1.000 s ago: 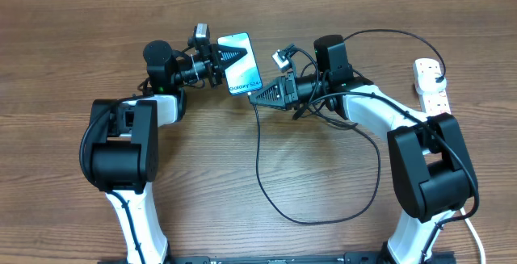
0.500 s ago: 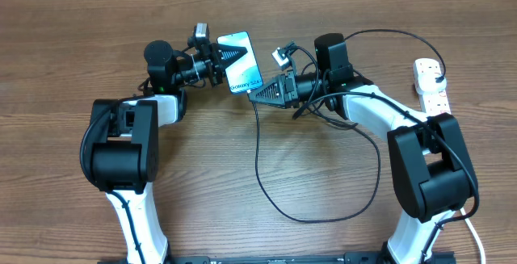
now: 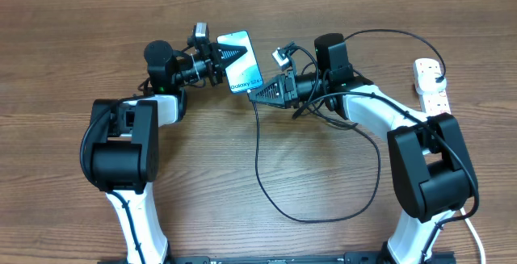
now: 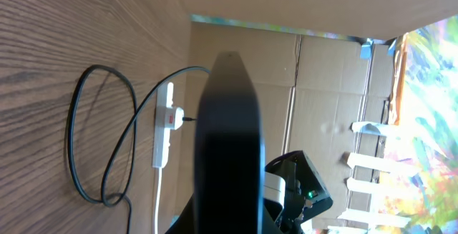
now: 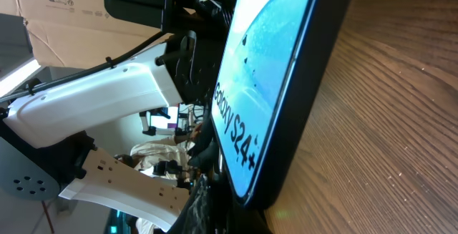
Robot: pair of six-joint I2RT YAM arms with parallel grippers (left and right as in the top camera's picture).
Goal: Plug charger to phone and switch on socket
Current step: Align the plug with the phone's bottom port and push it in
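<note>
The phone (image 3: 241,63) has a lit blue screen and is held on its edge by my left gripper (image 3: 229,59), which is shut on it. In the left wrist view the phone (image 4: 229,134) shows edge-on as a black slab between the left gripper's (image 4: 229,221) jaws. My right gripper (image 3: 260,94) sits at the phone's near end, shut on the tip of the black charger cable (image 3: 260,159). In the right wrist view the phone (image 5: 275,62) reads "Galaxy S24+", with the right gripper (image 5: 229,209) just below its end; the connector tip is hidden. The white socket (image 3: 430,84) lies at the far right.
The charger cable loops widely over the table in front of the arms (image 3: 323,218) and runs back to the socket. The socket (image 4: 164,123) and cable loop (image 4: 100,148) also show in the left wrist view. Cardboard boxes (image 4: 329,76) stand beyond the table's edge.
</note>
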